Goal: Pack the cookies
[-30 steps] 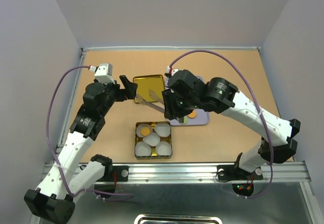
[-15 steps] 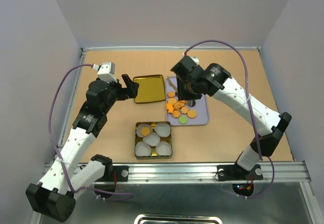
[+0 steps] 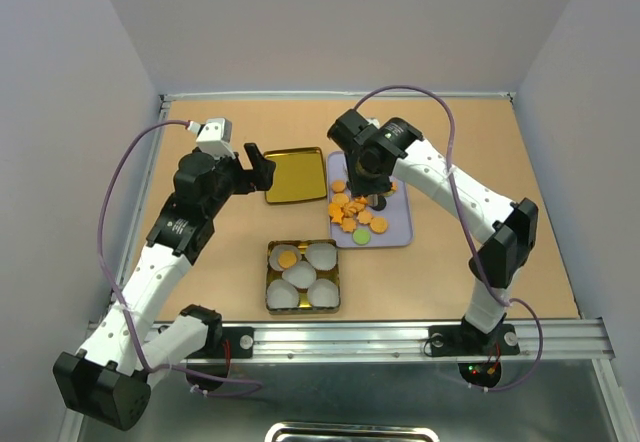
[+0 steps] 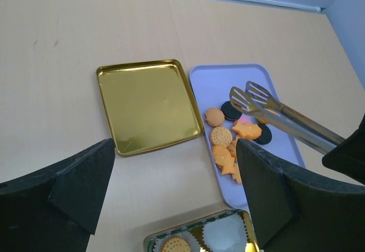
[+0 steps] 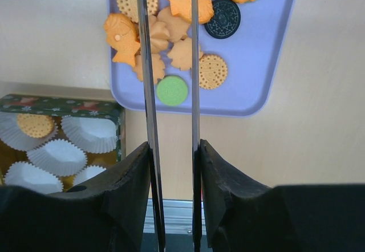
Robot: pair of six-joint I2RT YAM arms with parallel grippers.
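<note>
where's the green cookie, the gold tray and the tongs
green cookie (image 5: 171, 90): right wrist view, centre of its top face
gold tray (image 4: 149, 105): left wrist view, middle of its flat inside
tongs (image 4: 242, 99): left wrist view, slotted head of one arm

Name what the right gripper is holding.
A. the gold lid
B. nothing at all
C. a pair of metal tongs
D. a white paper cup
C: the right gripper is clamped on the metal tongs, whose two blades run out between its fingers over the cookies on the lilac tray.
</note>
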